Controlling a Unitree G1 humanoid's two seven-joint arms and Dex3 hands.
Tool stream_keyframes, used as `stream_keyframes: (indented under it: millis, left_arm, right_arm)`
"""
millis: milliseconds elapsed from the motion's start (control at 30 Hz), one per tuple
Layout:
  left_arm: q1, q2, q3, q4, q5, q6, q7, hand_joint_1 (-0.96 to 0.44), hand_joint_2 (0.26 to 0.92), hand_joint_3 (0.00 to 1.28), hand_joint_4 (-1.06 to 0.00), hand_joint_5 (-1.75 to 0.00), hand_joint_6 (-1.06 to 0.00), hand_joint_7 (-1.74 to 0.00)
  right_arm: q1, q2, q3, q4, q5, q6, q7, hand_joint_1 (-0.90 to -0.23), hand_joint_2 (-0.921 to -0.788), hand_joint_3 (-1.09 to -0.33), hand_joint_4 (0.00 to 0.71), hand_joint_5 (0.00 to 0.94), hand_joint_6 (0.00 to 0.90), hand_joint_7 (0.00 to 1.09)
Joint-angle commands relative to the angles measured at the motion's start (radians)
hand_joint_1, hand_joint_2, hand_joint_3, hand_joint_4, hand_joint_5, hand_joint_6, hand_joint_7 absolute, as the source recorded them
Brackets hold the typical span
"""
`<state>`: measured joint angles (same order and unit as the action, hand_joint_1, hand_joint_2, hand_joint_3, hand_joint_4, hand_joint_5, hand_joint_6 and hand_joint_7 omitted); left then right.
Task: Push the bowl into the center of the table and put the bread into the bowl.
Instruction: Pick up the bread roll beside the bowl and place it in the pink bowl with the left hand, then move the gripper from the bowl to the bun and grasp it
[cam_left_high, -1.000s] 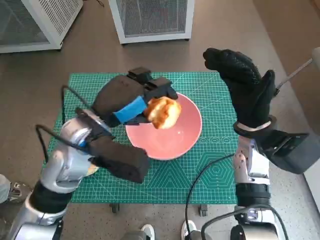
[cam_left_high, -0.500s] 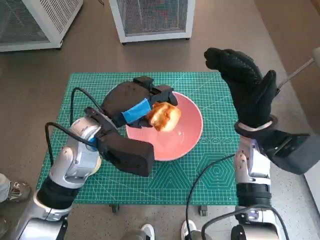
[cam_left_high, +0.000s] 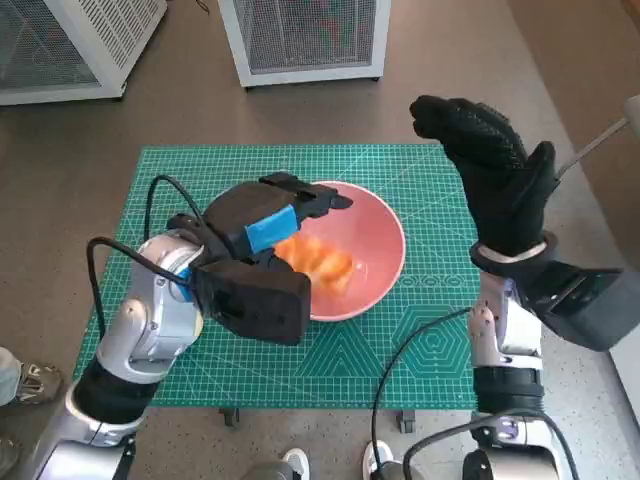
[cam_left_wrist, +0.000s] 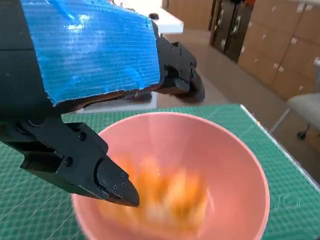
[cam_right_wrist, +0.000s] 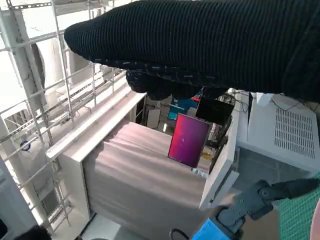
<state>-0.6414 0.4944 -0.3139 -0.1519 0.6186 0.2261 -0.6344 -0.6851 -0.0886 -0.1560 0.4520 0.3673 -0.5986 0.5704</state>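
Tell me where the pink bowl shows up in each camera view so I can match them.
Head view: pink bowl at the middle of the green mat, partly under the left hand.
Left wrist view: bowl fills the lower middle, blurred bread inside.
Right wrist view: only a pink sliver at the lower right corner, probably its rim.
Shared landmark: the left hand's blue tape.

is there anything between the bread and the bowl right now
Nothing visible stands in the way. The bread shows as a blurred orange shape inside the pink bowl, below the open fingers of the left hand. The blur hides whether it has settled. The right hand is raised off to the side.
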Motion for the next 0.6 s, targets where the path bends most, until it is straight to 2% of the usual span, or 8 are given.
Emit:
stream_keyframes:
  millis: [33, 400, 600]
  left_arm:
    - [0.023, 0.016, 0.045, -0.072, -0.027, 0.013, -0.007, -0.26, 0.714, 0.00, 0.00, 0.00, -0.14, -0.03]
    - [0.076, 0.077, 0.225, -0.308, -0.117, 0.142, -0.068, -0.25, 0.711, 0.00, 0.00, 0.00, -0.14, -0.03]
    - [0.150, 0.131, 0.355, -0.445, -0.161, 0.208, -0.088, -0.22, 0.712, 0.00, 0.00, 0.00, -0.14, -0.02]
  right_arm:
    - [0.025, -0.002, -0.001, 0.008, -0.005, 0.007, -0.006, -0.619, -0.921, -0.695, 0.187, 0.000, 0.031, 0.41]
    - [0.028, 0.000, 0.002, 0.007, 0.001, 0.010, -0.003, -0.623, -0.921, -0.695, 0.186, 0.000, 0.031, 0.41]
    - [0.028, 0.001, 0.003, 0.010, 0.004, 0.012, 0.000, -0.624, -0.921, -0.695, 0.186, 0.000, 0.030, 0.41]
